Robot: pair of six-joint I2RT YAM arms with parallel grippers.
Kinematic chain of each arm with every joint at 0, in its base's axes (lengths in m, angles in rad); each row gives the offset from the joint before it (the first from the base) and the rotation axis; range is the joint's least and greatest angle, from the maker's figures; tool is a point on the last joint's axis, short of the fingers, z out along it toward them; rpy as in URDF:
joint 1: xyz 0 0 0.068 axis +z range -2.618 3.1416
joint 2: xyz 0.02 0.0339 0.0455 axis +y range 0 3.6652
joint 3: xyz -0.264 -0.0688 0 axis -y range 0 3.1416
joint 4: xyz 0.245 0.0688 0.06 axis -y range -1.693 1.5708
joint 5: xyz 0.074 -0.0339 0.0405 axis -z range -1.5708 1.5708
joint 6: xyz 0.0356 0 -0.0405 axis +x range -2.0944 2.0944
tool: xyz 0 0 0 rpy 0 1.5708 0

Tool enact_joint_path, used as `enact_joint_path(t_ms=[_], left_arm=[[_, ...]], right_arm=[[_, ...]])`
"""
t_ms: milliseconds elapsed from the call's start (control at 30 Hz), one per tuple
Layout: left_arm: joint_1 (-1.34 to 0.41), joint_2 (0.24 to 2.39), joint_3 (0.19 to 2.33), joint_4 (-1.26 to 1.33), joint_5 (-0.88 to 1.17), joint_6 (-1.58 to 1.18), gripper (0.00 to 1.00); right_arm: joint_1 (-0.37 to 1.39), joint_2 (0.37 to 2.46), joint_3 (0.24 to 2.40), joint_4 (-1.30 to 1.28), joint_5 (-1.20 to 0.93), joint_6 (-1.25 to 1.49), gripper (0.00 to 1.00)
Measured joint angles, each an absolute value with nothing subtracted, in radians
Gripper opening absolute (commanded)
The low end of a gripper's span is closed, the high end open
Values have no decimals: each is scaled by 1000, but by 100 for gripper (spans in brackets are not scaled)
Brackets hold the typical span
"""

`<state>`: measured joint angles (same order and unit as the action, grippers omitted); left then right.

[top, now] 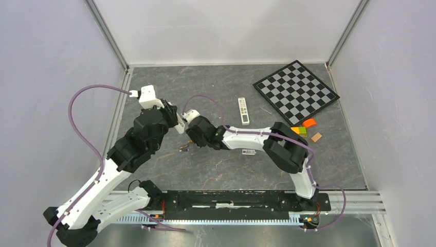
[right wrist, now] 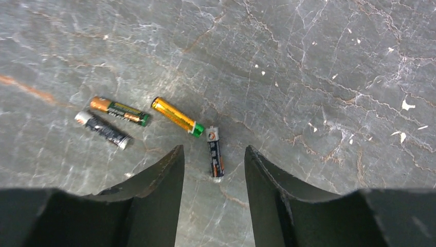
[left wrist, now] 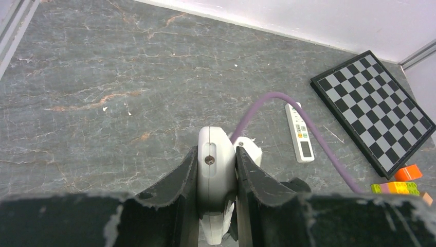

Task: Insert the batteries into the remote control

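Observation:
My left gripper (left wrist: 216, 154) is shut on a white remote control (left wrist: 212, 175), held on its edge between the fingers, above the table's left middle (top: 179, 123). Several small batteries lie loose on the grey table: a black one (right wrist: 215, 153) between my right fingertips, a gold one (right wrist: 177, 116), an orange-green one (right wrist: 119, 111) and a black-silver one (right wrist: 107, 129). They show as a small cluster in the top view (top: 184, 148). My right gripper (right wrist: 214, 147) is open just above them (top: 192, 140), right beside the left gripper.
A second white remote (top: 243, 110) lies further back, also in the left wrist view (left wrist: 300, 135). A small white cover piece (top: 249, 152) lies under the right arm. A chessboard (top: 295, 91) and coloured blocks (top: 304, 128) sit at the right.

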<state>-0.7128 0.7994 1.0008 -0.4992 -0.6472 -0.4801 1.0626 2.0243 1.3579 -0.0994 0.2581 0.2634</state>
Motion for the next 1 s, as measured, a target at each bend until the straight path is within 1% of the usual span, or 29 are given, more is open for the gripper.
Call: enact_joint_path(t_ms=[133, 367, 567, 600, 633, 700, 767, 833, 1000], left_arm=[[-713, 791, 1002, -501, -644, -480, 2], [-713, 785, 1002, -511, -644, -473, 2], [-713, 782, 1002, -519, -640, -472, 2], [-713, 782, 1002, -519, -638, -472, 2], [-713, 782, 1002, -519, -635, -473, 2], [-713, 782, 1002, -519, -629, -473, 2], [-713, 782, 1002, -520, -626, -472, 2], [-713, 782, 1002, -522, -626, -472, 2], [-713, 783, 1002, -522, -618, -473, 2]], right_arm=[[1063, 2094, 1452, -185, 277, 254, 47], [1060, 2150, 1540, -288, 294, 256, 30], [1055, 2159, 1554, -333, 288, 265, 31], [1053, 2159, 1554, -334, 286, 265, 30], [1052, 2159, 1555, -337, 283, 265, 28], [1049, 2161, 1560, -344, 274, 265, 19], [1045, 2167, 1571, -358, 268, 267, 13], [1044, 2169, 1575, -363, 272, 274, 10], [1039, 2157, 1553, -350, 301, 292, 5]])
